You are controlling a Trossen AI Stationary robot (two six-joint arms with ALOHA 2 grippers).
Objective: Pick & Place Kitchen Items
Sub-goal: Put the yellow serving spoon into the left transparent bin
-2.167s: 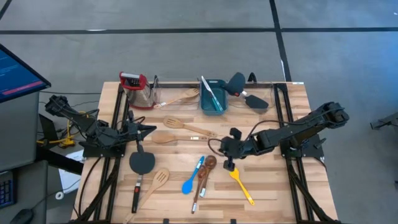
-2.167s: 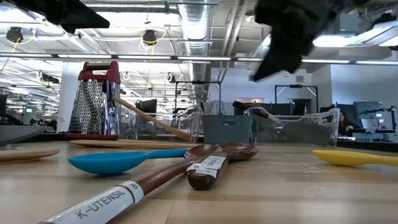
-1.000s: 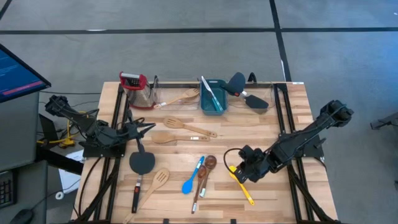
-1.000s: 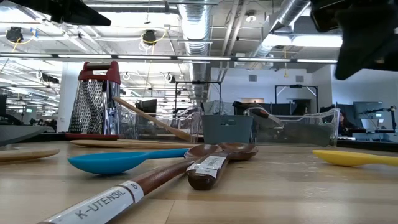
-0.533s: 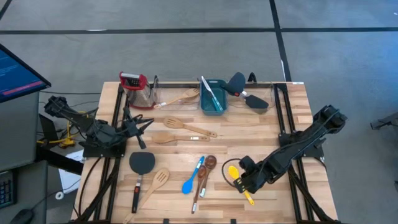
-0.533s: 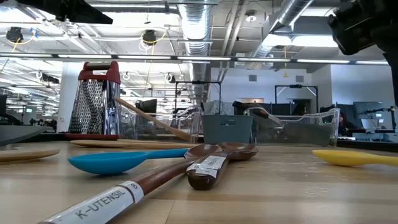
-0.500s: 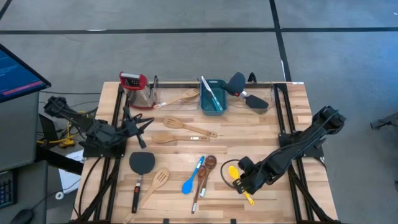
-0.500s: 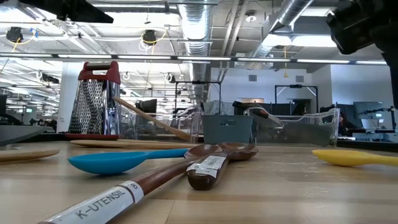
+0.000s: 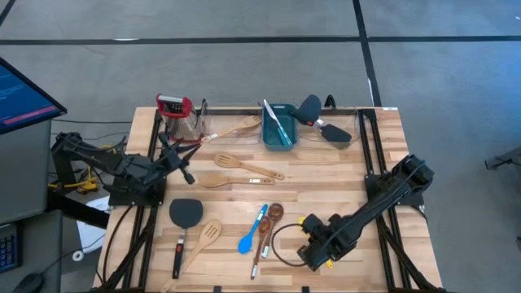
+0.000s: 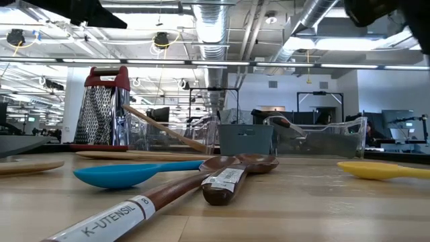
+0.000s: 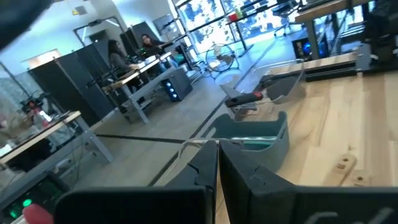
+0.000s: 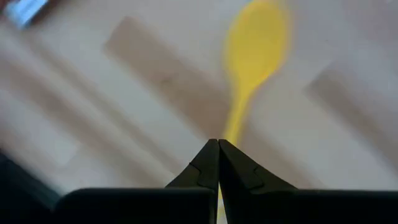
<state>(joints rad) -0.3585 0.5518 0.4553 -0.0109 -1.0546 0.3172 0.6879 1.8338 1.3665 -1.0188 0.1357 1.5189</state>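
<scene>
The right gripper (image 9: 316,251) hangs low over the handle of the yellow spoon (image 12: 254,68), its jaws pressed together with nothing between them; the spoon lies flat near the front right of the pale wooden surface (image 9: 350,175). The left gripper (image 9: 181,157) sits at the left edge, jaws also closed and empty. Across the surface lie a blue spoon (image 9: 251,232), two dark-brown wooden spoons (image 9: 268,228), a black spatula (image 9: 184,220) and pale wooden spatulas (image 9: 244,167). Along the far edge stand a red-topped grater (image 9: 176,114), a teal tub (image 9: 278,126) and clear bins (image 10: 316,142). Beyond is an open workshop with ceiling ducts (image 10: 228,27), desks and seated people (image 11: 118,53).
</scene>
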